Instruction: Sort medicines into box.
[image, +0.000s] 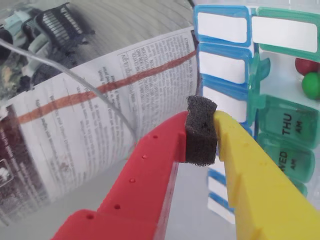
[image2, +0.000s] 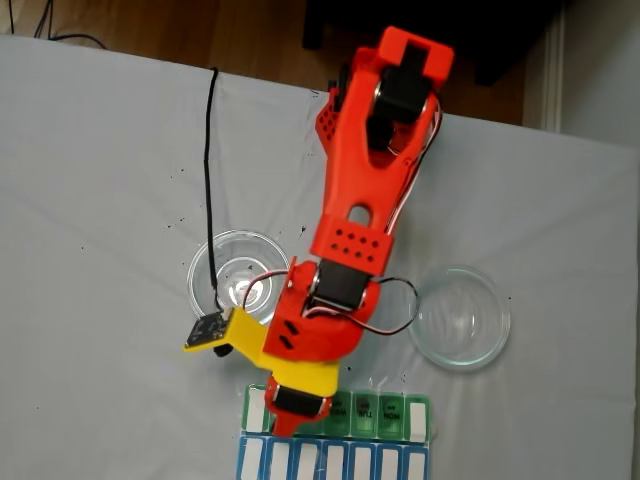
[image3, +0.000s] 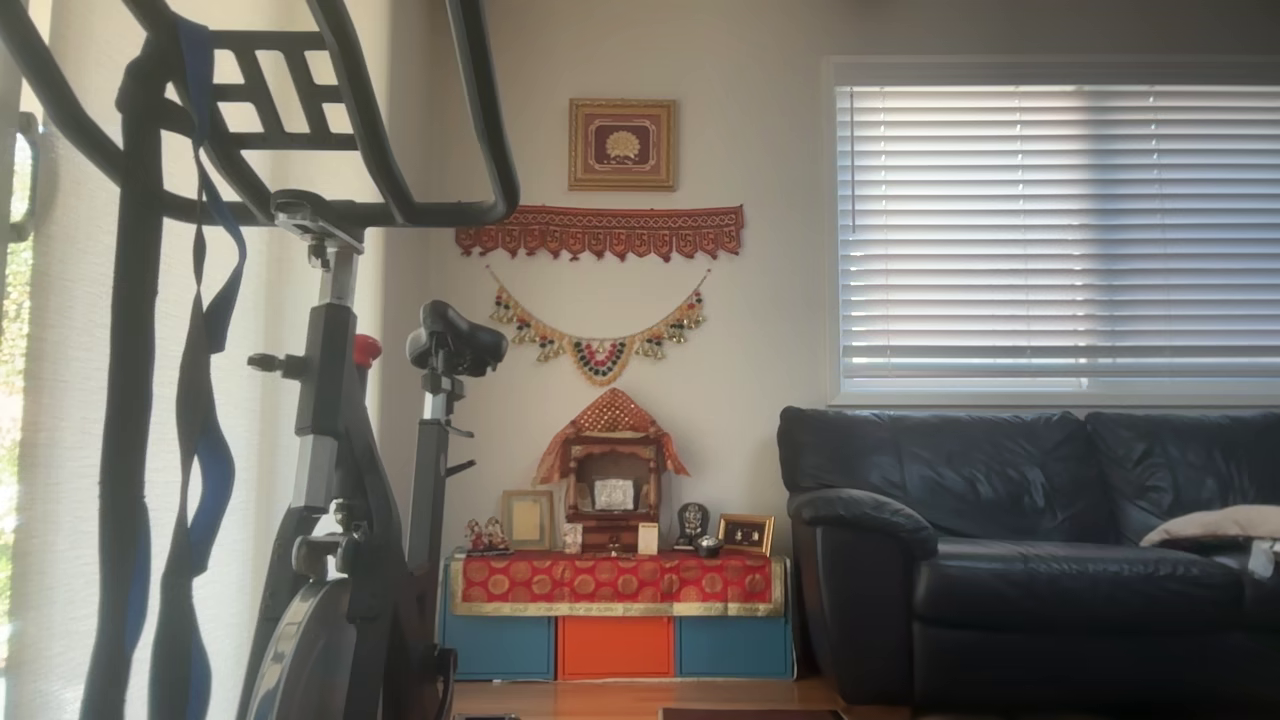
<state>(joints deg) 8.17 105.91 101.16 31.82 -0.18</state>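
"THU AM" and "WED AM" on green lids (image: 289, 125) of box (image: 280, 145)

A pale wall (image3: 740, 330) carries a framed picture (image3: 622, 144) and a red hanging (image3: 600, 230). Daylight comes through slatted blinds (image3: 1055, 235) above a black leather sofa (image3: 1030, 550). An exercise bike (image3: 340, 480) stands at the left, and a wooden floor (image3: 640, 700) runs below a cloth-draped low cabinet (image3: 615, 615).

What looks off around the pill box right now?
The gripper is shut on only its black foam pad, no ball. A printed label shows beside the box. Nothing spilled.
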